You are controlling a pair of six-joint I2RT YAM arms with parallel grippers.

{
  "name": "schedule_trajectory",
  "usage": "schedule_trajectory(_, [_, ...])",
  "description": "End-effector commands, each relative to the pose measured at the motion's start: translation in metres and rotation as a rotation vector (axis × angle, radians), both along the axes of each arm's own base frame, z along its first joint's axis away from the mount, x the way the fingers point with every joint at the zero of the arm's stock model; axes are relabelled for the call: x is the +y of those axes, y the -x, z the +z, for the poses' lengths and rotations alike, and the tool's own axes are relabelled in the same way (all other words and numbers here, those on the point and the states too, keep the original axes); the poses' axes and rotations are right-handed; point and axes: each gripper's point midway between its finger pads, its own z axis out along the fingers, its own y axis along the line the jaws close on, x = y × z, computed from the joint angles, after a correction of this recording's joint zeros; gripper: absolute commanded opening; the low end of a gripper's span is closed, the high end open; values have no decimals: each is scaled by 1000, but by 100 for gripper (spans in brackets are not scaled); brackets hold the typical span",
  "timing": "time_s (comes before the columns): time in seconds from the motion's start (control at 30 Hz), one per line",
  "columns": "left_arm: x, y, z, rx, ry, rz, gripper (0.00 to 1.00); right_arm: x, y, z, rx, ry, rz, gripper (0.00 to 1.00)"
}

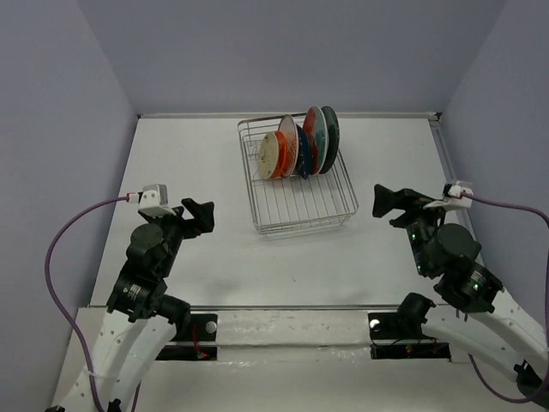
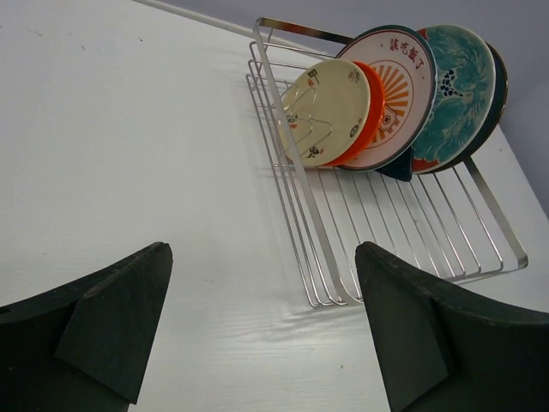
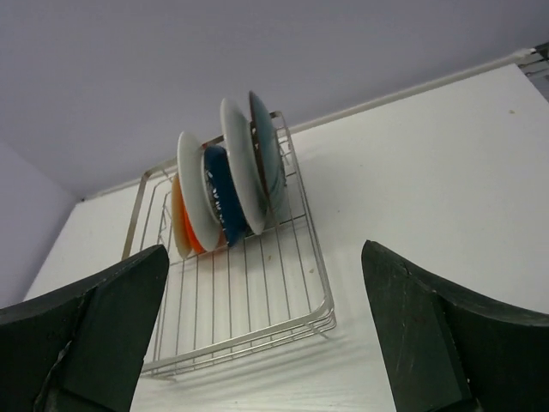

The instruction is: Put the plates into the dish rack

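The dish rack [image 1: 302, 206] is a silver wire basket at the middle back of the table. Six plates stand upright in its far half, in a row from left to right: cream [image 1: 268, 155], plain orange [image 1: 279, 159], white with an orange striped centre [image 1: 289, 137], dark blue [image 1: 303, 156], red-and-teal [image 1: 316, 136], dark teal [image 1: 331, 133]. The left wrist view shows their faces, from the cream plate [image 2: 326, 112] to the red-and-teal plate [image 2: 455, 90]. My left gripper [image 1: 202, 215] is open and empty, left of the rack. My right gripper [image 1: 379, 202] is open and empty, right of the rack.
The near half of the rack's base [image 3: 249, 287] holds nothing. Grey walls close in the table on the left, back and right. A raised edge [image 1: 442, 146] runs along the table's right side.
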Motion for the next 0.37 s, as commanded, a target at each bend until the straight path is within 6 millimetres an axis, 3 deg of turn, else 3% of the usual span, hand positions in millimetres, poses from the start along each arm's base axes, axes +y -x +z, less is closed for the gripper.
schedule_trajectory(0.0, [3,-8,20,-71,-18,15,99,-33,10,-34,-20,-145,-135,100])
schedule_trajectory(0.17, [3,-10,22,-76,-21,15,99,-36,13,-44,-20,-131,-130,100])
schedule_trajectory(0.33, [-3,-13,30,-73,17,0,99,-19,6,-43,11,-105,-87,100])
